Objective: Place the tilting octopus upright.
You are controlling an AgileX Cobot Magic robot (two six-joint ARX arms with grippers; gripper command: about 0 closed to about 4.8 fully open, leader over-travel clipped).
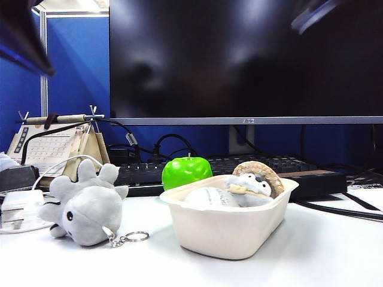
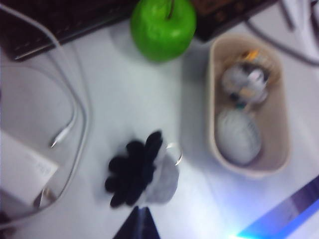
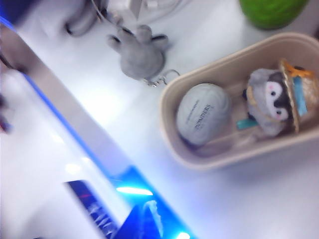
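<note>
Hovering both arms above the white table | light grey plush octopus [image 1: 85, 206] lies tipped over left of the cream tray [image 1: 227, 236], tentacles up-back | left fingers [image 2: 138, 225] shut, empty, nearest, well above it | right fingers [image 3: 144, 219] shut, empty, farther.

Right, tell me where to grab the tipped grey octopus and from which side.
Probably grip the octopus across its round head, coming from above. It lies on its side, tentacles pointing up and back, keyring trailing in front. The tub stands close on its right, so avoid that side.
</note>
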